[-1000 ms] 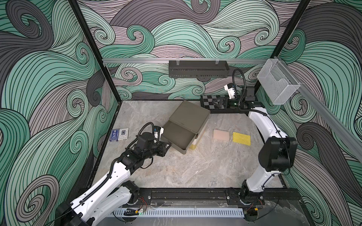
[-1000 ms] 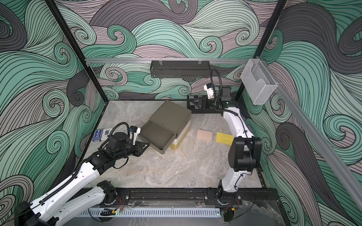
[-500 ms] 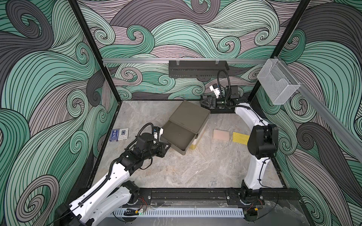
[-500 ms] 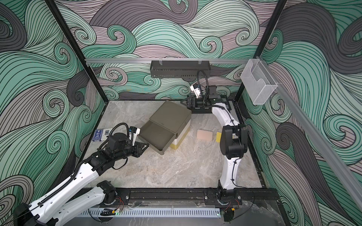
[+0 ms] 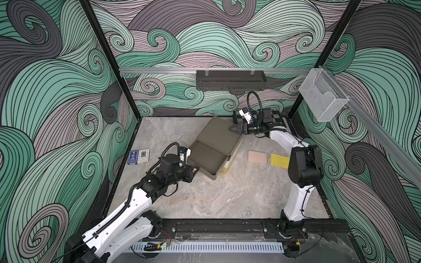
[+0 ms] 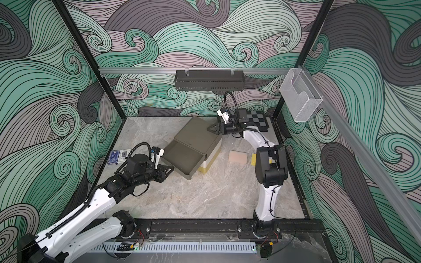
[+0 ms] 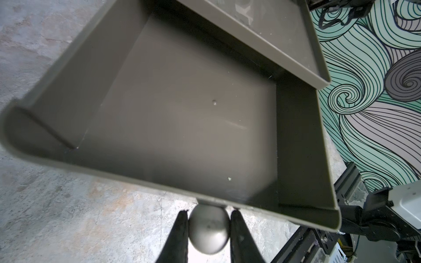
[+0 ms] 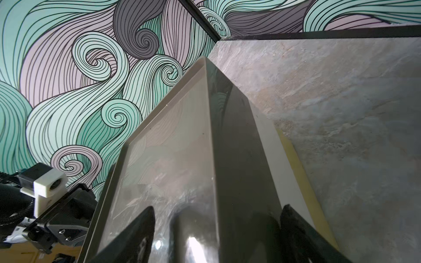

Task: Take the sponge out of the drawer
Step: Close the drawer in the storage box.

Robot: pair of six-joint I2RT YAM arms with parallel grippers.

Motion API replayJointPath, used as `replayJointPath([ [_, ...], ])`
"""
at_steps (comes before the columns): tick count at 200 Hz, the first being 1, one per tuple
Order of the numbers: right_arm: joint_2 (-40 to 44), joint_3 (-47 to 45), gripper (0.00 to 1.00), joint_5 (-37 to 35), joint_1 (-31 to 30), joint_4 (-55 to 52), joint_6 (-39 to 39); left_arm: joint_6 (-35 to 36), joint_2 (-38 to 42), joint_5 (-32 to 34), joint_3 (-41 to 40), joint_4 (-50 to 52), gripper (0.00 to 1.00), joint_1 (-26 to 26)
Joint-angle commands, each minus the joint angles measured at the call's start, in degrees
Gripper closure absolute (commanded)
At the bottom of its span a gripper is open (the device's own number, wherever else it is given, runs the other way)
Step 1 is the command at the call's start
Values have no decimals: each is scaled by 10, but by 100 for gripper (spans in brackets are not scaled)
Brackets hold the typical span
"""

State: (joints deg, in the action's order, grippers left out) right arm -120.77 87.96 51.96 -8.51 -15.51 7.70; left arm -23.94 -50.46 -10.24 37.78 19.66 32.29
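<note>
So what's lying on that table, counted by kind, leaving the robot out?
drawer unit: 1
sponges: 2, pink sponge and yellow sponge
card boxes: 2, blue card box and white card box
checkerboard: 1
Total: 6

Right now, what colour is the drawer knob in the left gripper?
Matte silver-grey knob, clearest in the left wrist view.

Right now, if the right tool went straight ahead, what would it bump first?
Most likely the grey drawer box: the right tool, open, points at its back corner, which sits between the fingers in the wrist view. Depth is unclear, so it may be touching.
</note>
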Motion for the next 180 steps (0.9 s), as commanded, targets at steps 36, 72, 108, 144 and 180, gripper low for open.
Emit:
replayJointPath([
  [36, 39, -49, 19, 75, -43, 22, 6, 34, -75, 33, 68, -65, 85, 1],
  [72, 41, -60, 20, 85, -49, 22, 6, 39, -82, 38, 90, -80, 84, 1],
  [108, 52, -71, 21, 90, -57, 25, 9, 17, -115, 30, 55, -134, 83, 1],
  [144, 65, -74, 22, 87, -60, 17, 6, 16, -137, 36, 45, -159, 80, 1],
  [180, 79, -60, 23, 26, -56, -11, -8, 24, -141, 38, 54, -150, 60, 1],
])
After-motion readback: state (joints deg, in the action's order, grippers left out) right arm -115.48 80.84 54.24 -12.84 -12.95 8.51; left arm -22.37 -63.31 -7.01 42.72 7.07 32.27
